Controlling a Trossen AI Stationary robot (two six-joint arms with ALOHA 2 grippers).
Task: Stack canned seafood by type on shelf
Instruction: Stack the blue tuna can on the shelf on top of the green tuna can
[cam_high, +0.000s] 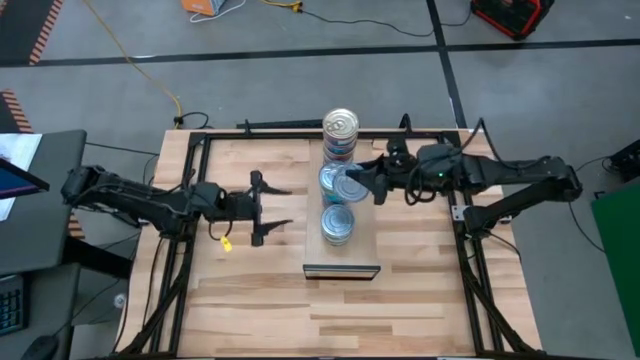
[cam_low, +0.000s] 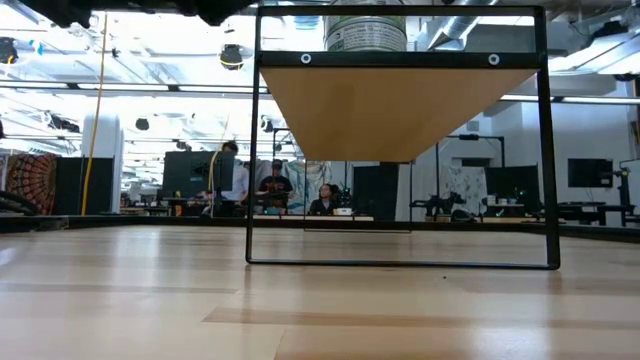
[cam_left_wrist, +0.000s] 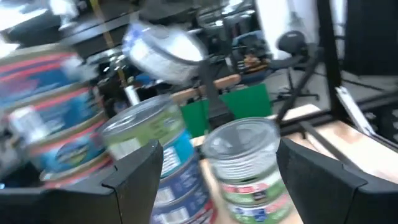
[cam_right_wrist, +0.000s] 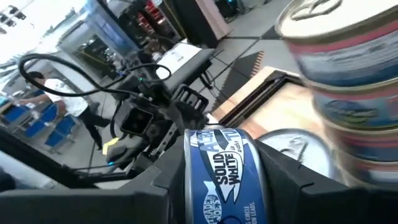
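Left gripper (cam_high: 272, 208): fingers apart, empty, over the table left of the shelf (cam_high: 342, 268) | stacks: three piles of tins (cam_high: 337, 222) in a row along the shelf, toward the table's far edge | right gripper (cam_high: 362, 181): clamped on a blue-labelled tin (cam_right_wrist: 217, 180), above the middle pile.

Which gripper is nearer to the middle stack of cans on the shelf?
Right. The right gripper holds a blue can directly over the middle stack; the left gripper is moving open beside the shelf.
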